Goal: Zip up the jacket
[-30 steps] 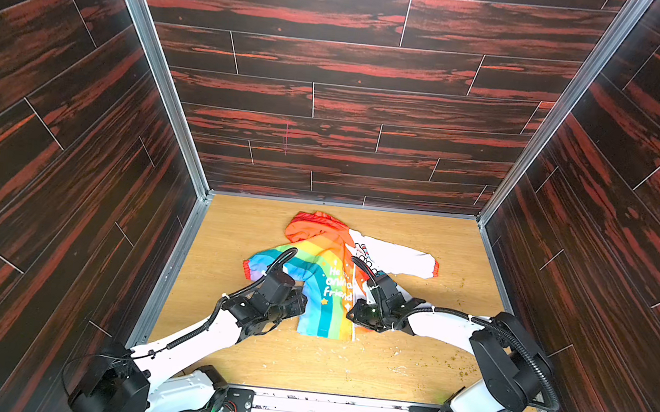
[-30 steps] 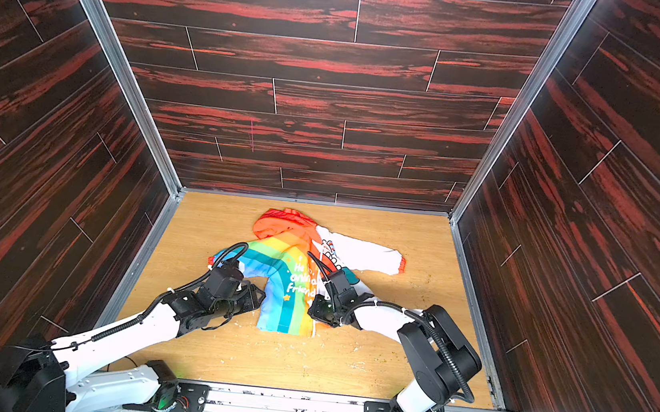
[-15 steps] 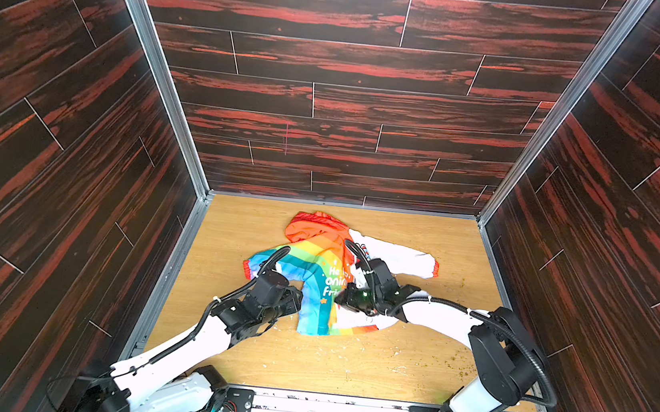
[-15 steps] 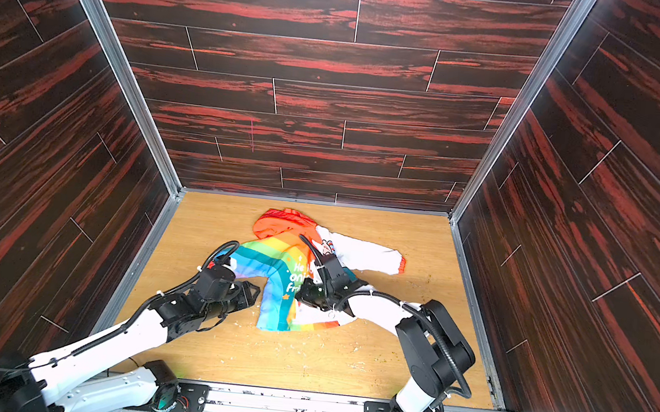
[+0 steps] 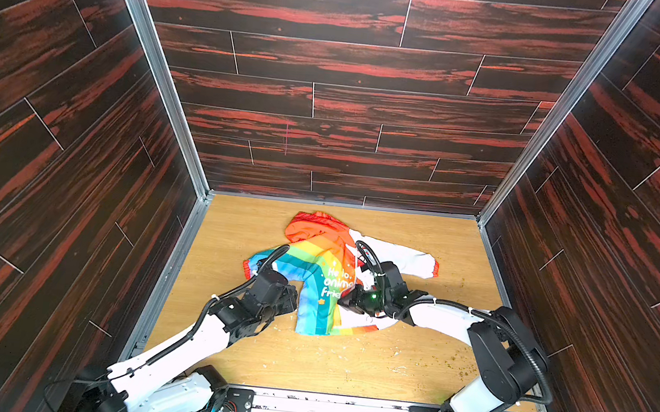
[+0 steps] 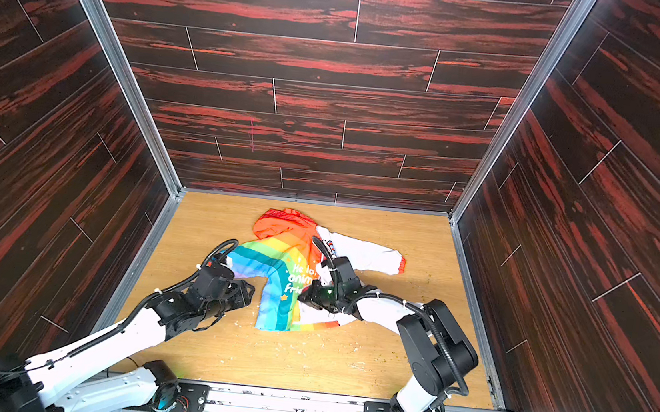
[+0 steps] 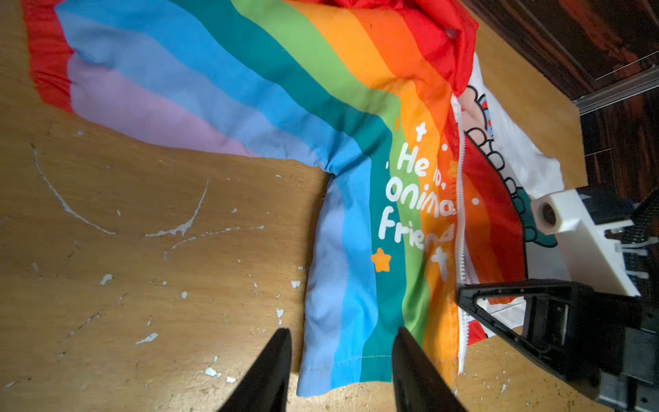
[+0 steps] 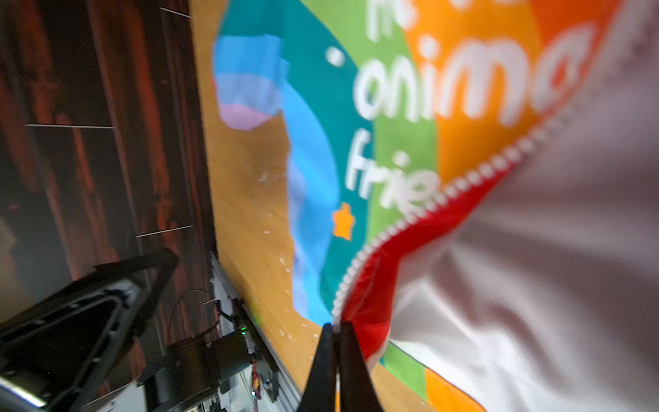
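Observation:
The jacket (image 5: 318, 285) (image 6: 280, 283) lies crumpled on the wooden floor, rainbow half with white lettering up, orange-red hood at the back and the white sleeve stretched to the right. In the left wrist view its white zipper teeth (image 7: 461, 214) run down beside the lettering. My right gripper (image 5: 345, 300) (image 6: 304, 294) (image 8: 333, 328) is shut on the zipper edge near the hem, and the red trim (image 8: 374, 285) bunches beside the jaws. My left gripper (image 5: 294, 295) (image 6: 250, 290) (image 7: 340, 342) stands open above the floor beside the jacket's blue side, its jaws apart with no fabric between them.
Dark red-streaked wood walls (image 5: 71, 188) close in on three sides, with metal corner posts (image 5: 184, 145). The wooden floor (image 5: 345, 363) is scratched and flecked with white chips. A metal rail (image 5: 340, 408) with both arm bases runs along the front edge.
My right gripper has closed on the zipper edge and shifted left over the jacket, bunching the front. The left gripper has stayed by the hem, still open.

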{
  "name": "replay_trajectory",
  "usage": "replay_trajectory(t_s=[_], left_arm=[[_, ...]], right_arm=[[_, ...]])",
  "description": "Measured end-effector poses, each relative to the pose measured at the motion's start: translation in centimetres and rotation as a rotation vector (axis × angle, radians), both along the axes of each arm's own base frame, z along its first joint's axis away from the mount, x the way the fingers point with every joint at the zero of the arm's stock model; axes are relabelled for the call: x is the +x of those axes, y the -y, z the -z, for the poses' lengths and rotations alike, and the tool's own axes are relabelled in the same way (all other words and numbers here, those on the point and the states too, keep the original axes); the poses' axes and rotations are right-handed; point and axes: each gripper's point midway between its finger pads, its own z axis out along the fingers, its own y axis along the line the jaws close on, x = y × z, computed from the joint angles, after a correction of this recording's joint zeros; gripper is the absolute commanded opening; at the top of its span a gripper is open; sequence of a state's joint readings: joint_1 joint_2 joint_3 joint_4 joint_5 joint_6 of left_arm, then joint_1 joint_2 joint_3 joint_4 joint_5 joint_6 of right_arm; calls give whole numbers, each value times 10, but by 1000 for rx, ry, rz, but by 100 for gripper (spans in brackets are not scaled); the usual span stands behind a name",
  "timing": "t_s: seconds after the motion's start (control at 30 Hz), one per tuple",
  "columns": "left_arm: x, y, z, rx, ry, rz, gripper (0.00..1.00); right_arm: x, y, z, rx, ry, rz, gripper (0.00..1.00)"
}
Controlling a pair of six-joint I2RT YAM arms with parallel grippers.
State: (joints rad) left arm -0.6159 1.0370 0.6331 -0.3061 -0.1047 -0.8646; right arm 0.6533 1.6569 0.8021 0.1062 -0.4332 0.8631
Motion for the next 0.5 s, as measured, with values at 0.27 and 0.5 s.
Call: replay_trajectory(t_s=[0.27,0.5], left_arm=[[8,22,2,-41,-38,55,46],[12,29,-12,-71,13,83,44]], right_arm=[[14,28,15,-222,42,81,19],[24,66,-28,-359,235,159,93]])
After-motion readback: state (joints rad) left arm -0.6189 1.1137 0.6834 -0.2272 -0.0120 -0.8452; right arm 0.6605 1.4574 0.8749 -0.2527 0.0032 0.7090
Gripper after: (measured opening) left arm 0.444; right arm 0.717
